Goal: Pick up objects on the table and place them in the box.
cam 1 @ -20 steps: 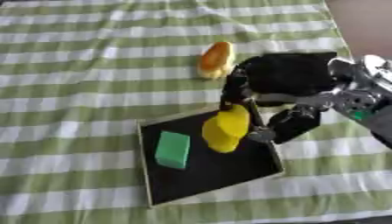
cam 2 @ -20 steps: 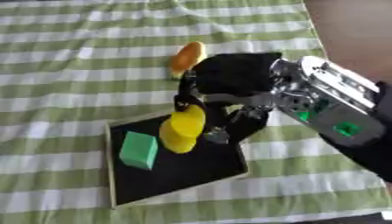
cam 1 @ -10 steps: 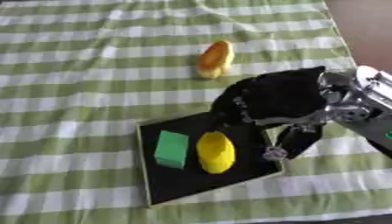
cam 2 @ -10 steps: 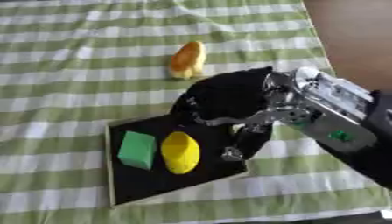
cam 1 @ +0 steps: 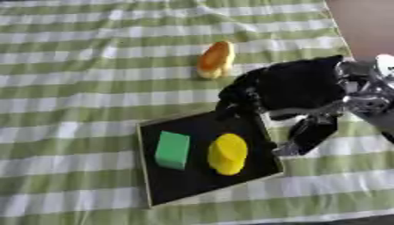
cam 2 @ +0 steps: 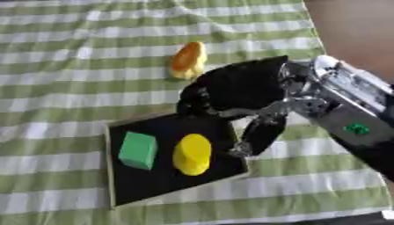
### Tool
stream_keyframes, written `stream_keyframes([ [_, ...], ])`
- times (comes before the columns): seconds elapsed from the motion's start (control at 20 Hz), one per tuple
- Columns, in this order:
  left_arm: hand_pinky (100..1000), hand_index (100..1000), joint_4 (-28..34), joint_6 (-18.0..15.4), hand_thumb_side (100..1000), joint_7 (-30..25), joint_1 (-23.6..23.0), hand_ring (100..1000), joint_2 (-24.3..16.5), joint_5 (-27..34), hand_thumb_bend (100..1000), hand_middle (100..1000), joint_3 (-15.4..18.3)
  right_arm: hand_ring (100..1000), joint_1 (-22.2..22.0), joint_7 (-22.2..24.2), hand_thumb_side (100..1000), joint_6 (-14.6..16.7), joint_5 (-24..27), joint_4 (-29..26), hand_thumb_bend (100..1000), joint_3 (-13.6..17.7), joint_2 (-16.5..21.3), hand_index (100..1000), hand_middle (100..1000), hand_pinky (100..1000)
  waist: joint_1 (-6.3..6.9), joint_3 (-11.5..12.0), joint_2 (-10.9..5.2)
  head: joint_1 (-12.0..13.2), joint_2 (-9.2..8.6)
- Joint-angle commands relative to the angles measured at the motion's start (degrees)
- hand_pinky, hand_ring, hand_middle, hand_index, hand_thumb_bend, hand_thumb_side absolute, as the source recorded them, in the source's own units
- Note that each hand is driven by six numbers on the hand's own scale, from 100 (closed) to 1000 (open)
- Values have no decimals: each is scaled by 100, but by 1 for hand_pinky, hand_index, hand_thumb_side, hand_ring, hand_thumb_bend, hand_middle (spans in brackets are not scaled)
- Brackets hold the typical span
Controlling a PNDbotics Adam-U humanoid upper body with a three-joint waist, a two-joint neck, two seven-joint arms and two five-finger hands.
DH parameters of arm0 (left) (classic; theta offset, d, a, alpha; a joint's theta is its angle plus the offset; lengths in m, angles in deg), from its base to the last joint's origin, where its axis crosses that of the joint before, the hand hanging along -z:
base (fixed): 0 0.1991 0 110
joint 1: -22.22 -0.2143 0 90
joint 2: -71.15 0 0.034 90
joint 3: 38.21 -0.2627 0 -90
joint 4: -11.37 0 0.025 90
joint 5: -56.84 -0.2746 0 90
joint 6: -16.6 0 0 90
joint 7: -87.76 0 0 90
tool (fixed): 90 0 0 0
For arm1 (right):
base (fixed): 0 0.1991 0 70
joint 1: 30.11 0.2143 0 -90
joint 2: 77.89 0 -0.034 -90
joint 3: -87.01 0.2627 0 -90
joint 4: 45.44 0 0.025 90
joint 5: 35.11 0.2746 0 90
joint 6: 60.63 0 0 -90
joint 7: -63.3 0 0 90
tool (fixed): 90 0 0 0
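Now the yellow piece point(cam 1: 228, 154) and green block point(cam 1: 172, 150) lie in the box point(cam 1: 202, 189); right hand point(cam 2: 231, 94) hovers empty, fingers relaxed, while the orange object point(cam 1: 215, 59) waits on the cloth point(cam 1: 85, 66).

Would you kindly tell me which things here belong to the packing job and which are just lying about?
Job:
black box
green block, in box
yellow object, in box
orange object, on cloth
right robot hand

Lying about:
striped tablecloth
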Motion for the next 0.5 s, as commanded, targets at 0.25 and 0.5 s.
stream_keyframes([
  [0.25,844,931,108,13,484,7,46,847,-88,-2,100,789,30,945,530,-627,100,-390,296,-34,316,704,47,946,870,907,13,-1,-162,-9,-13],
  [0.5,844,930,108,14,481,-8,62,847,-91,10,100,789,16,950,1106,-651,100,-327,270,1218,298,719,-350,949,872,913,21,34,-166,-52,-24],
])
